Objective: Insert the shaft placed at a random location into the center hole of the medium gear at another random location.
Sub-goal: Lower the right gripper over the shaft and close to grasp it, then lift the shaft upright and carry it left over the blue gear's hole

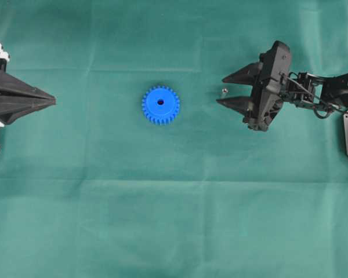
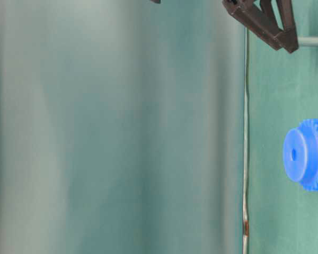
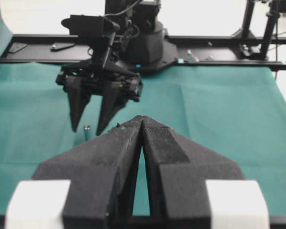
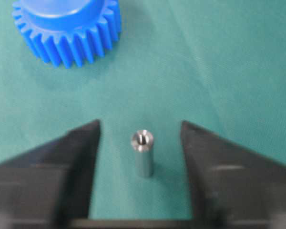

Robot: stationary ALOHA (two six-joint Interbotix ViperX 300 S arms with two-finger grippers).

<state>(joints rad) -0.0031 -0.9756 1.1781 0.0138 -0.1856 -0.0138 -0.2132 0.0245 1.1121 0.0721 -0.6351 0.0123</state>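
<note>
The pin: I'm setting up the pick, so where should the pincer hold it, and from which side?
Grip the pin on its smooth round sides near the top, coming in at a low slant from the right. It stands upright on the cloth, and the open right pincer already has a finger on either side, so closing should catch it.

A robotics lab is showing here: a green cloth (image 1: 174, 220) is covering the bench, with a black metal rail (image 3: 219, 39) and camera stands (image 3: 271, 19) standing behind that cloth.
</note>
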